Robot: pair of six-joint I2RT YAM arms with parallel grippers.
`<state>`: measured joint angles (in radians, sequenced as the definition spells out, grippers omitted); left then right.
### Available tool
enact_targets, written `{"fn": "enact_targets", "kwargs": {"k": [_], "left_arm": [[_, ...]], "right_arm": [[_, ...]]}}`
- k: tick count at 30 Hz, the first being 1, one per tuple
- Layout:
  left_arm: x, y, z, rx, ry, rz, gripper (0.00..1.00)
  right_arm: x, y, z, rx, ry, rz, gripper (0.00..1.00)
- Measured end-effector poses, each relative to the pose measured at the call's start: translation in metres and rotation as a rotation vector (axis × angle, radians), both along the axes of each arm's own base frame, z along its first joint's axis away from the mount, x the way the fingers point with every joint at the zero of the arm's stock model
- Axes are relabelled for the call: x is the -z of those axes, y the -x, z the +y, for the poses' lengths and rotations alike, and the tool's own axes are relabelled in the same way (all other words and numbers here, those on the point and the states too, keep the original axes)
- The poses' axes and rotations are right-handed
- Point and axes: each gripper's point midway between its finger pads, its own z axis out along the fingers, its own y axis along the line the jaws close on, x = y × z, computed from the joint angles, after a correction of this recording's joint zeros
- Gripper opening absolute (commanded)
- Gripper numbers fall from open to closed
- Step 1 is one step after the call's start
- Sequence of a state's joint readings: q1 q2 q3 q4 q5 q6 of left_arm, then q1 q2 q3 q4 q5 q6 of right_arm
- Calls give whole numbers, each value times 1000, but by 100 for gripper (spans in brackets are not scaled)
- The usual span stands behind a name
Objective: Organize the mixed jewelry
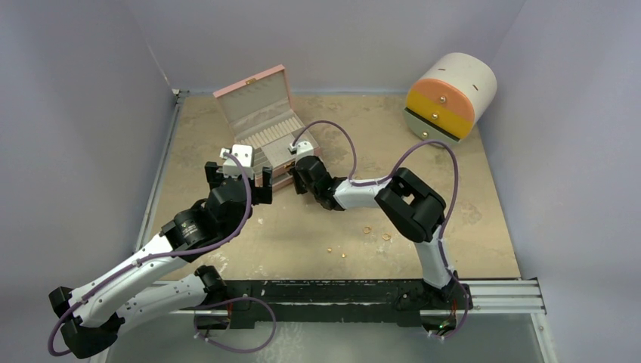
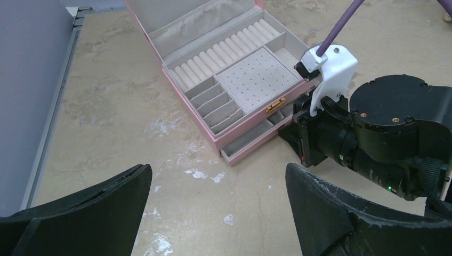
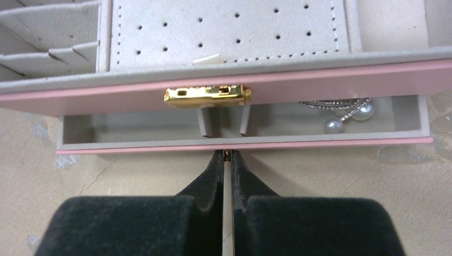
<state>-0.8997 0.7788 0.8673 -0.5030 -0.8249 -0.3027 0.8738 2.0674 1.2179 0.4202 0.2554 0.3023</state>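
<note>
Edges and room: the table [image 1: 491, 227] is closed in by walls at left, rear and right, with a metal rail [image 1: 499, 295] along its lower edge; the pink box [image 1: 253, 89] stands upper centre-left with its lid raised, and a small round-topped chest of three drawers stands at the upper right; bare table lies open between them and across the right half.

Task items: the mixed jewelry [image 1: 368, 229] lies loose on the table at lower centre, below the right arm [image 1: 408, 200], well apart from the box; four small pieces can be made out.

Right arm: bent sharply at the elbow, forearm reaching left toward the box front; the right fingers [image 3: 213, 178] are pressed almost together, pinching a tiny gold-coloured piece [image 3: 228, 153] at their tips, just in front of the front rim of the pulled-out drawer [image 3: 133, 148]; the gold clasp [image 3: 208, 95] sits directly above; pearl-ended pieces [image 3: 333, 126] lie in the drawer's right part.

Left arm [image 1: 143, 265]: stretched diagonally from lower left toward the box's left front corner; the left fingers [image 2: 96, 213] are spread wide over bare table, gripping nothing, clear of the box.
</note>
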Motion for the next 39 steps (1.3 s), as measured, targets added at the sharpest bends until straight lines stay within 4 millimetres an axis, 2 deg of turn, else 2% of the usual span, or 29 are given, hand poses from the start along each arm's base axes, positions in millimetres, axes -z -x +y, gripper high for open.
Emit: {"fn": "enact_targets", "kwargs": {"k": [12, 21, 39], "left_arm": [[0, 0, 2, -9, -2, -3, 96], [1, -1, 1, -9, -7, 0, 96], [4, -2, -1, -8, -17, 9, 96]], "right_arm": [[0, -18, 10, 60, -86, -46, 0], [0, -26, 13, 91, -112, -68, 18], [1, -26, 8, 88, -165, -114, 36]]}}
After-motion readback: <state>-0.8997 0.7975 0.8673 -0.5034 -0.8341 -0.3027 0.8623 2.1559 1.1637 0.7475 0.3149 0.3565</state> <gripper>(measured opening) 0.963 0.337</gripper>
